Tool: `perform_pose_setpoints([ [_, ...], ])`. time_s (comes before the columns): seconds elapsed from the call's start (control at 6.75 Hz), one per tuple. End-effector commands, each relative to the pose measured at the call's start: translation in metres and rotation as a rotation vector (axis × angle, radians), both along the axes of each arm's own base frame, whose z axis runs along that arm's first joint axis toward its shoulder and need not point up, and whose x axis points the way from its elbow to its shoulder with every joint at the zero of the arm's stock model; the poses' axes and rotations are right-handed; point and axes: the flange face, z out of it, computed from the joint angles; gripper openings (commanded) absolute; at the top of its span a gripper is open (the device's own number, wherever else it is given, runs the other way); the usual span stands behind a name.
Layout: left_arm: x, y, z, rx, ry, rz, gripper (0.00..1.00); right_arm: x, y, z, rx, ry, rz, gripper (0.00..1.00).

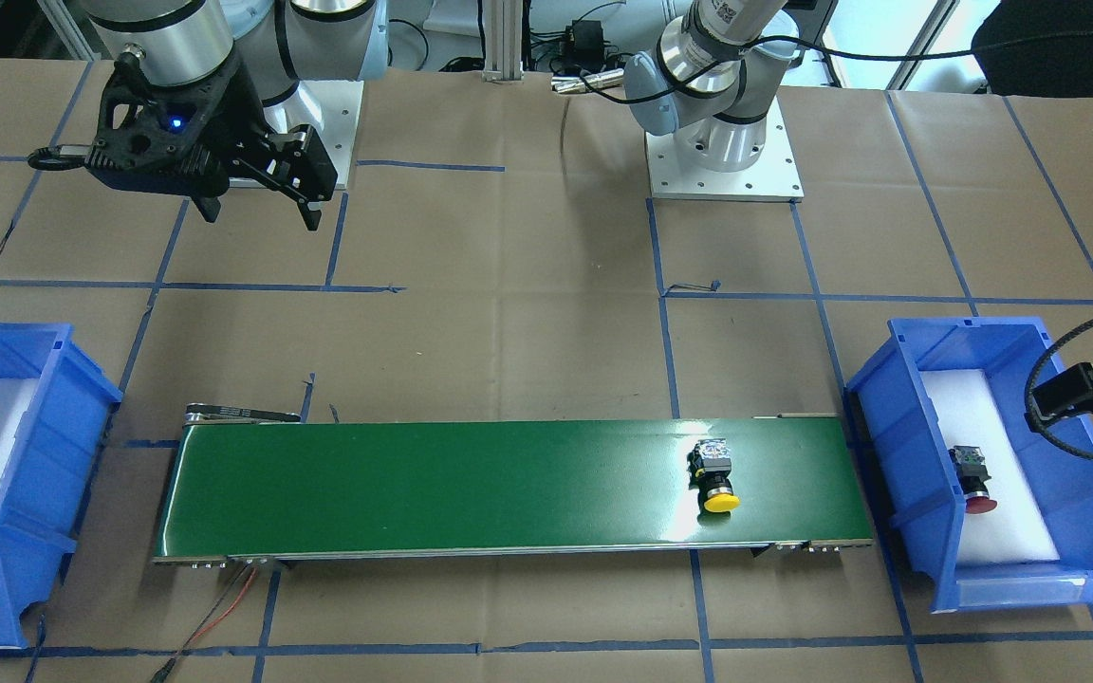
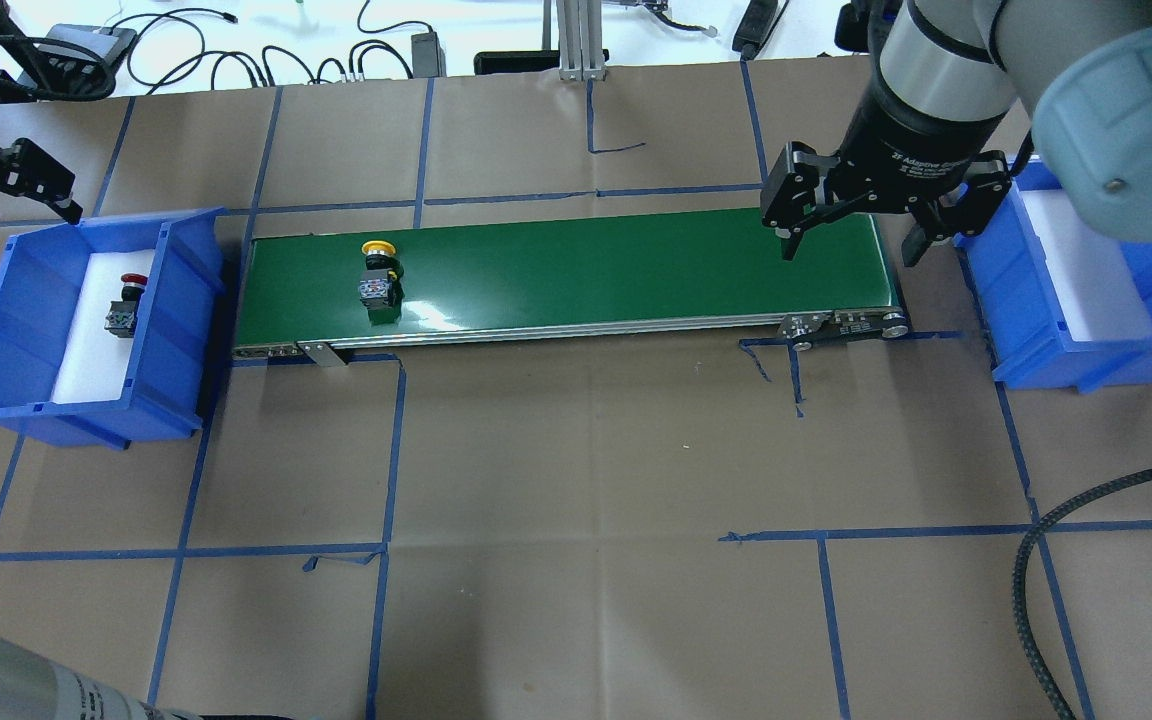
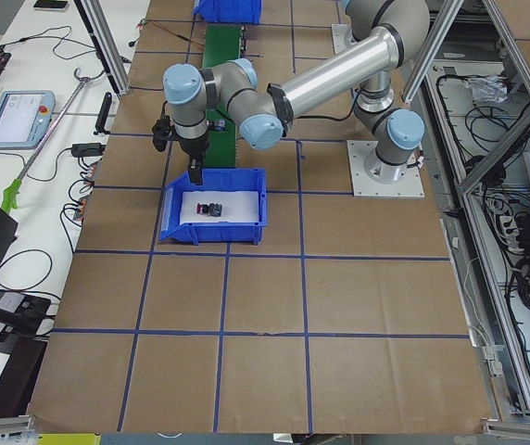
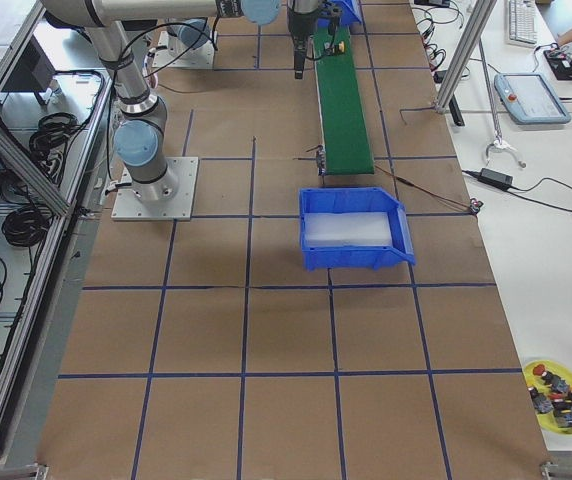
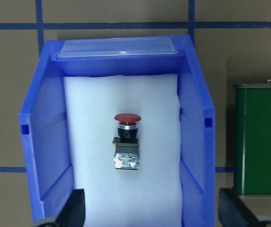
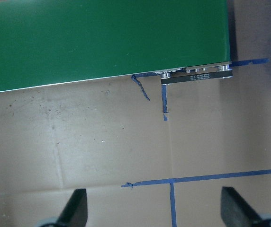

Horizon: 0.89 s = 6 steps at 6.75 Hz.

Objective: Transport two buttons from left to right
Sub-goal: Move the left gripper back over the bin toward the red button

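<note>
Yellow btn: yellow mushroom-cap push-button [image 1: 717, 477] w/ black-grey boxy body, lying on its side on long green conveyor belt [image 1: 461, 484], nr the belt end on robot's L side.
Yellow btn axis: long axis runs across belt's width; cap pts away from robot, body twd robot.
Red btn: red mushroom-cap push-button [image 5: 126, 142], same boxy body, on its side on white foam pad [image 5: 93, 189] inside blue plastic bin on L [image 5: 192, 142].
Red btn axis: along bin's length; cap pts away from robot, twd clear label strip [image 5: 119, 47] at bin's end.
L claw: left gripper [image 5: 152, 203], fingers spread wide, holding nothing; hangs above L bin.
Red btn vs L claw: below it, not touching, approx centred betw. the two fingers [image 5: 76, 210] in L wrist view, ahead of the tips.
Yellow btn vs L claw: off to one side, on belt beyond bin wall; no contact.
R claw: right gripper [image 2: 848, 250], fingers apart, empty; hovers over table on robot's side of belt's other end, nr second blue plastic bin [image 2: 1086, 355] w/ white foam.
Btns vs R claw: both well apart from it; yellow btn at opposite end of belt.
Table: brown paper cover [image 2: 586, 450] w/ blue tape grid.
</note>
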Motion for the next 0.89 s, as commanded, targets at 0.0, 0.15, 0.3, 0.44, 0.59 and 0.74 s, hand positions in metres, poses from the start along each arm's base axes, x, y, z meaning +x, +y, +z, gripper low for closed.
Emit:
perform_pose_setpoints([
  [0.0,0.01,0.0,-0.019,-0.013,-0.005,0.009,1.0,0.0,0.0,0.0,-0.001,0.0,0.0,1.0],
  [0.15,0.007,0.0,-0.027,-0.001,0.001,0.009,1.0,0.0,0.0,0.0,-0.001,0.0,-0.002,1.0],
  [0.3,0.004,-0.004,-0.035,0.002,0.002,0.003,1.0,0.0,0.0,0.0,-0.002,-0.002,0.001,1.0],
  [0.44,0.001,-0.01,-0.043,-0.01,-0.005,-0.006,1.0,0.0,0.0,0.0,-0.001,0.0,0.002,1.0],
  [0.59,0.001,-0.015,-0.053,-0.001,0.001,-0.01,1.0,0.0,0.0,0.0,-0.001,0.0,0.002,1.0],
  [0.74,0.002,-0.019,-0.067,-0.002,0.0,-0.013,1.0,0.0,0.0,0.0,-0.002,0.0,0.002,1.0],
])
